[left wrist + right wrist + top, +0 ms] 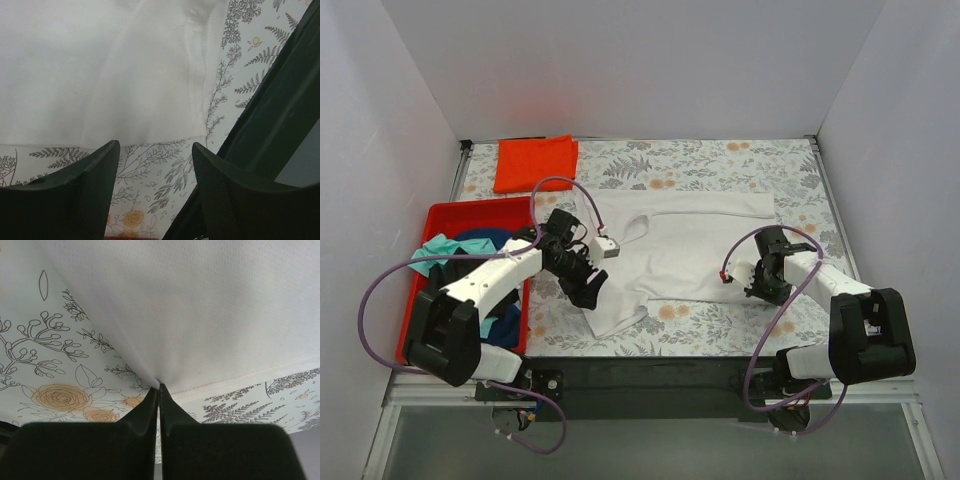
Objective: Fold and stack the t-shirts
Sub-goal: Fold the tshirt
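Shirt: white t-shirt [680, 250] is laid flat on table [720, 160] | right gripper [159, 387]: hem is pinched by jaws (cloth tented, likely for folding over) | left gripper [156, 150]: jaws spread beside shirt edge, nothing held

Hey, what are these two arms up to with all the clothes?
They're folding t-shirts. A white t-shirt lies spread on the flowered table. The right claw is pinched shut on its near edge, while the left claw is open at the shirt's near left edge, gripping nothing. An orange shirt sits folded at the far left corner, and more shirts lie crumpled in the red bin on the left.
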`<state>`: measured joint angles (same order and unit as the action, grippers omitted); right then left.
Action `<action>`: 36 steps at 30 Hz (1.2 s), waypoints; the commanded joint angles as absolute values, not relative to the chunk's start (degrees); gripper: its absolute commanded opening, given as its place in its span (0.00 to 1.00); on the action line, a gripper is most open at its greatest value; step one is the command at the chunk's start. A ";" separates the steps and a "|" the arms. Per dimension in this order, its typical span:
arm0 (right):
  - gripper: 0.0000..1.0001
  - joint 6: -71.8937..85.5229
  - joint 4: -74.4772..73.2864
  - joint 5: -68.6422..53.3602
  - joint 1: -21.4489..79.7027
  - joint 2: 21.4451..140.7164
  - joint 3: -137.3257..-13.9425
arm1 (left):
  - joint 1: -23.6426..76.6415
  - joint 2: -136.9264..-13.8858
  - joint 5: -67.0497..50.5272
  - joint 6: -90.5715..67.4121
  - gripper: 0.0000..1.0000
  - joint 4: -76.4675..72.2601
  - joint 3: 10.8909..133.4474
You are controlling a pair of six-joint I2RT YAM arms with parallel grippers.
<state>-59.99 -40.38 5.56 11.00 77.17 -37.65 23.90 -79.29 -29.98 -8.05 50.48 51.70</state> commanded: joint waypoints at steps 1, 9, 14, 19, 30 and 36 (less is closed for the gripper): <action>0.01 -60.47 -35.68 4.66 10.99 77.35 -35.77 | 24.52 -77.96 -26.72 -3.70 0.58 47.11 51.24; 0.01 -59.94 -37.96 2.81 10.90 75.06 -39.19 | 28.12 -78.22 -24.00 -0.18 0.57 44.65 50.19; 0.01 -59.77 -38.93 2.72 10.99 75.85 -40.95 | 32.43 -79.63 -19.87 1.32 0.53 41.14 48.78; 0.01 -59.41 -39.64 2.81 10.99 76.38 -41.75 | 34.36 -81.30 -14.77 1.23 0.45 38.49 48.51; 0.01 -59.59 -39.73 2.99 10.99 77.69 -42.19 | 36.47 -80.77 -15.03 2.55 0.41 43.07 46.06; 0.01 -59.77 -39.64 3.16 10.99 78.57 -42.45 | 37.18 -80.95 -15.65 2.02 0.41 42.98 44.39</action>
<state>-59.72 -38.92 3.90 10.98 77.97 -40.10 36.62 -82.28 -15.51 1.54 43.11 45.45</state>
